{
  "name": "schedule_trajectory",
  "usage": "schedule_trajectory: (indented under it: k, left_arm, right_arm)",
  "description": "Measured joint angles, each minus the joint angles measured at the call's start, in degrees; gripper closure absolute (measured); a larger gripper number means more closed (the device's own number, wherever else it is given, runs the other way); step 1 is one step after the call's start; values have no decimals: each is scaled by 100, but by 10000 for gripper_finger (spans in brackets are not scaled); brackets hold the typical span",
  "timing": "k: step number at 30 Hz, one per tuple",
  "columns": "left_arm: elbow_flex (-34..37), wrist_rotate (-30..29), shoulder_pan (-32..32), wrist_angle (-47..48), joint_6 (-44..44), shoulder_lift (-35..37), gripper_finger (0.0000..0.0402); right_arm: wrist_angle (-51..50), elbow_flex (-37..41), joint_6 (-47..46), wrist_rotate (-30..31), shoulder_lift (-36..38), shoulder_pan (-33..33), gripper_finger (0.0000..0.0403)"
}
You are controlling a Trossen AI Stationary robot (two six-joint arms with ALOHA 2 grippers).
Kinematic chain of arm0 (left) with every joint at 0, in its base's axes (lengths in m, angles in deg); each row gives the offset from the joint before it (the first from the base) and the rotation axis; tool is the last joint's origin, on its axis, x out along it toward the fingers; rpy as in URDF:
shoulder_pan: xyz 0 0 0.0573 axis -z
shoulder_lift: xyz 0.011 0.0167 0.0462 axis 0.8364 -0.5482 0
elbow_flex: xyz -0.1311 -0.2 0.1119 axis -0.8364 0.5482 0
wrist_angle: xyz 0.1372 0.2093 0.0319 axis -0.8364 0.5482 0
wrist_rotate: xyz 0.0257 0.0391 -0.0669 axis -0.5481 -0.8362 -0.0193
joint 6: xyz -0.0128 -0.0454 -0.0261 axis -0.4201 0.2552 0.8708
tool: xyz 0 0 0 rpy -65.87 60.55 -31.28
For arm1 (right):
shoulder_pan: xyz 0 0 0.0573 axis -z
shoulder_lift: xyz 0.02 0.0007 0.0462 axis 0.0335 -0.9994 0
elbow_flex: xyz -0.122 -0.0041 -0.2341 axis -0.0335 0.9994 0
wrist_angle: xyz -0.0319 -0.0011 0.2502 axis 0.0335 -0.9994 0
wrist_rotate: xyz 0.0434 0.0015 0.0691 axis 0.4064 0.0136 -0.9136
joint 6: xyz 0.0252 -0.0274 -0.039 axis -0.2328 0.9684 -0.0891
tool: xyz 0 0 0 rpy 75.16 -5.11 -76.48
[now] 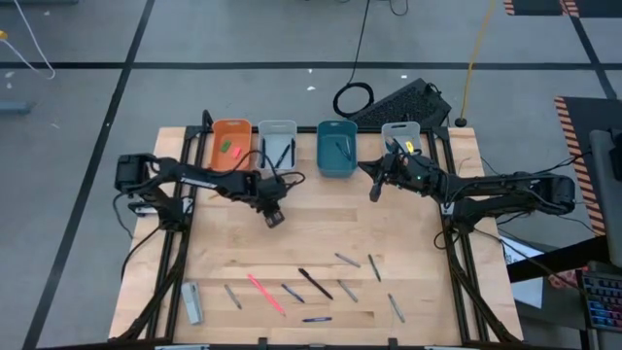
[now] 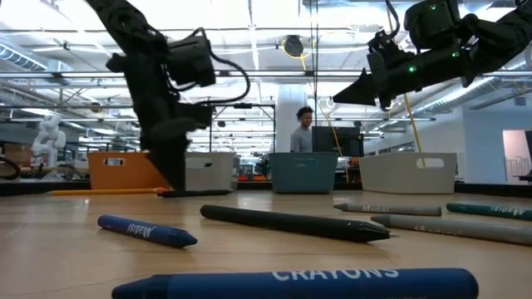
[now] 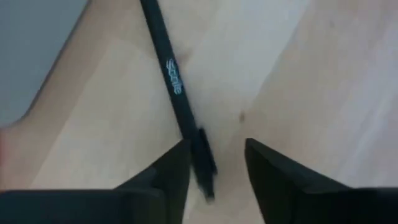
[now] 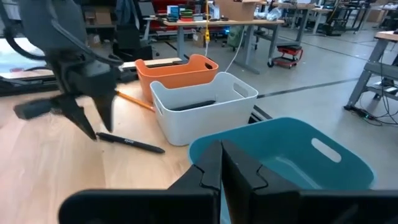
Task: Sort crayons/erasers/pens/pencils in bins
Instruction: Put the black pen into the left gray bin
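A black pen (image 3: 177,99) lies flat on the wood table, in front of the grey-white bin (image 1: 277,144). My left gripper (image 3: 217,168) points down over it, open, with one finger on each side of the pen's near end (image 3: 202,163). My right gripper (image 4: 221,171) is shut with nothing in it, held in the air just in front of the teal bin (image 4: 292,155). The orange bin (image 1: 230,144) holds a green and a pink-red eraser (image 1: 228,147). A second grey-white bin (image 1: 400,136) stands at the far right. My left gripper comes from above with its fingers (image 3: 174,174) across the pen's end, which lies flat on the table close to one finger. Whether that finger touches the pen, I cannot tell.
Several crayons, pens and pencils lie loose near the table's front edge: a pink-red stick (image 1: 262,292), a black pen (image 1: 314,283), a blue crayon (image 1: 316,319), grey sticks (image 1: 347,260). An orange pencil (image 4: 134,99) lies beside the orange bin. A person (image 2: 303,133) stands beyond the table.
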Motion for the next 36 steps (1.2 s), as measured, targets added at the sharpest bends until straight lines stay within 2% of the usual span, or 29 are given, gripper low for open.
schedule_trajectory:
  k: [3,7,11,16,22,31,36]
  left_arm:
    - [6,-24,-98,2,41,-123,216]
    - [23,144,-220,-129,56,-264,207]
    - [3,468,-277,-215,-170,-369,236]
    - [2,792,-261,-131,-593,-422,297]
    - [2,922,-208,22,-948,-427,355]
    - [39,1031,-189,339,-1087,-131,356]
    - [54,980,-188,482,-1120,238,372]
  right_arm:
    - [9,0,4,2,2,-7,403]
    - [39,0,44,-2,0,-28,403]
    - [20,0,69,-2,0,-34,403]
    - [4,0,90,-4,0,-35,403]
    - [1,0,112,-2,0,-35,403]
    - [0,0,129,-2,0,-35,403]
    - [0,0,129,-2,0,-35,403]
